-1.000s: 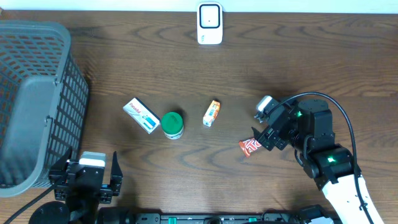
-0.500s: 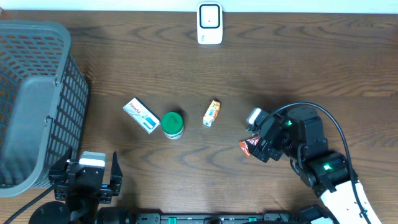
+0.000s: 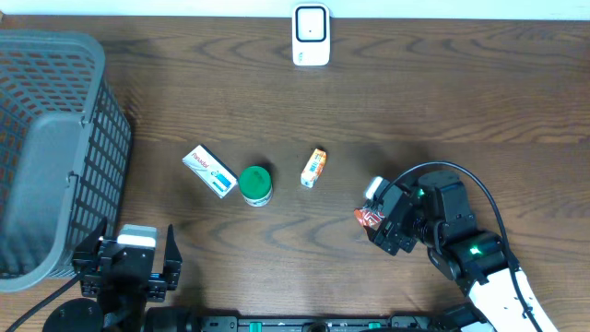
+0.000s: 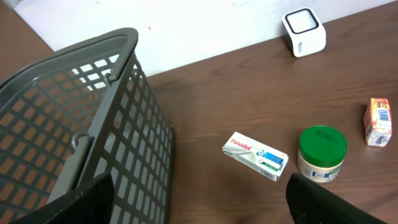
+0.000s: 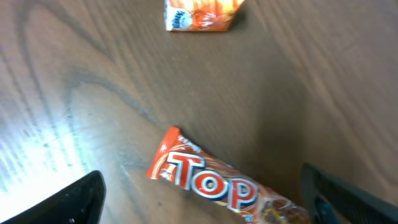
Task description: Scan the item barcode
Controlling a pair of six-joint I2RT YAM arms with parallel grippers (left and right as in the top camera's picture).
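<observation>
1. Dark brown wood-grain tabletop [image 3: 479,101], with several items on it:
   - a grey plastic mesh basket [image 3: 46,148] at your left edge
   - a small white box-shaped barcode scanner [image 3: 311,35] at the far edge, centre
   - a white-and-blue Panadol carton [image 3: 209,171]
   - a green-lidded white jar [image 3: 255,184] just beside the carton
   - a small orange carton [image 3: 314,168]
   - a red foil snack bar [image 5: 217,186] printed "TOP"
2. Progress: nothing looks scanned. Every item lies on the table, well apart from the scanner. Call it the reach-and-grasp stage, early on.
3. Task item, judged from where the arm is: the snack bar. It lies flat and slanted, right of centre toward the front edge, with the orange carton near it on the far-left side.
4. Right arm: folded over the bar with the wrist still well above the wood. The right gripper [image 3: 383,219] straddles the bar, one finger on each side in the wrist view. It is spread wide and pinches nothing. The finger on the left of that view is clear of the wrapper; whether the one on the right touches it, you cannot tell.
5. Left arm: sits at the front-left corner beside the basket. The left gripper [image 3: 135,244] is spread and empty, its camera facing the basket and the items.
6. Left to do: go down and close on the bar, lift it, carry it to the scanner and present the code. No barcode shows on the upward face, so it is probably underneath and you should expect to turn the bar.
</observation>
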